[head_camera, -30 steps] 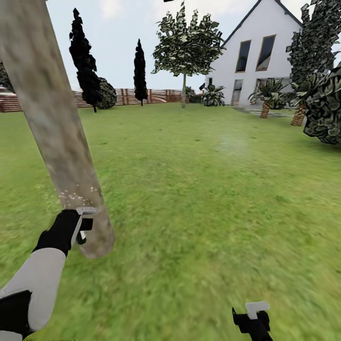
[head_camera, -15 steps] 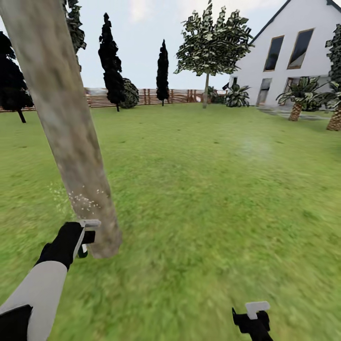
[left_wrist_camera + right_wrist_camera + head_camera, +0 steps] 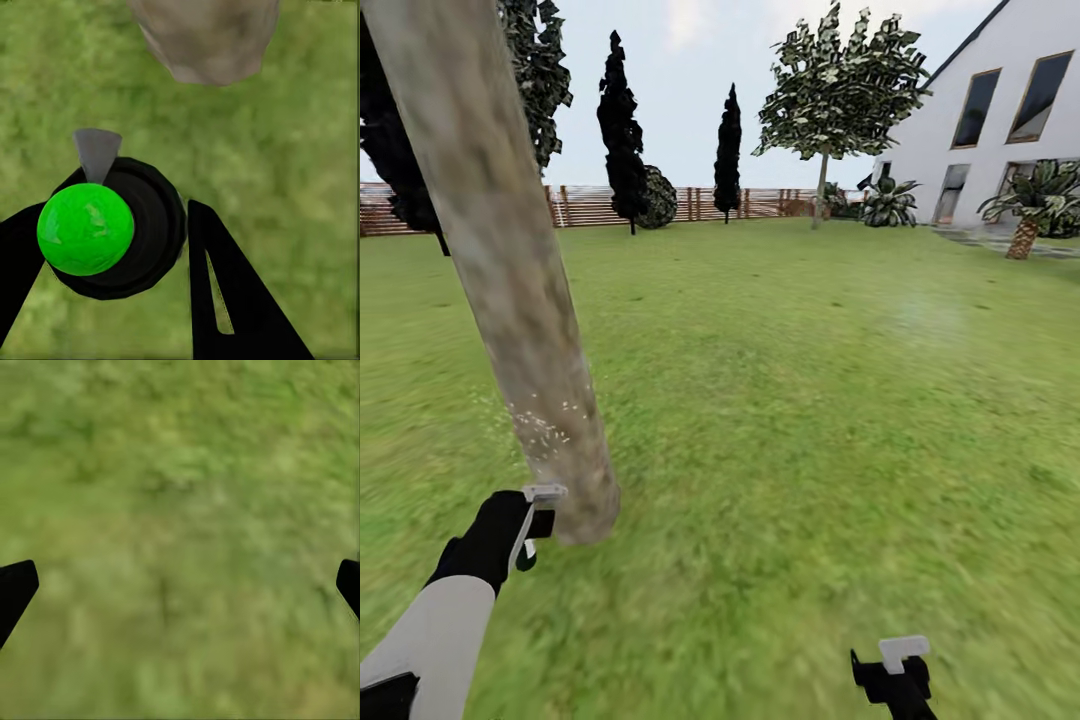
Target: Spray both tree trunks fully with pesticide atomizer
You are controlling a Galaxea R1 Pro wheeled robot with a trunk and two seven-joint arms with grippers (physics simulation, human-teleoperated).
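From my head camera I am looking over a wide green grass lawn (image 3: 810, 400) toward a brown fence of horizontal wooden slats (image 3: 690, 204), narrow dark cypress-like trees (image 3: 622, 125), a white gabled house (image 3: 1000, 130) and a tall tree with a thin-looking distant trunk and a crown of flat green leaves (image 3: 840, 85) standing well away. Close on my left a thick pale grey-beige tree trunk mottled with brown (image 3: 510, 270) is leaning across the picture, with white specks scattered low on its bark. My left gripper (image 3: 532, 520), at the end of a white and black arm, is hovering just beside the foot of that trunk and is gripping a small atomizer with a pale grey nozzle (image 3: 542, 494). My right gripper (image 3: 895, 672) is hanging low over the grass, well apart from the trunk. Through my left wrist camera, my black fingers (image 3: 225, 300) are clasping the black round atomizer body with its bright green ball top (image 3: 86, 229) between them, and the trunk's base (image 3: 206, 37) is sitting on the grass just beyond the grey nozzle. Through my right wrist camera, two black fingertips (image 3: 15, 589) are standing wide apart at the edges, holding nothing, over blurred green grass (image 3: 180, 540).
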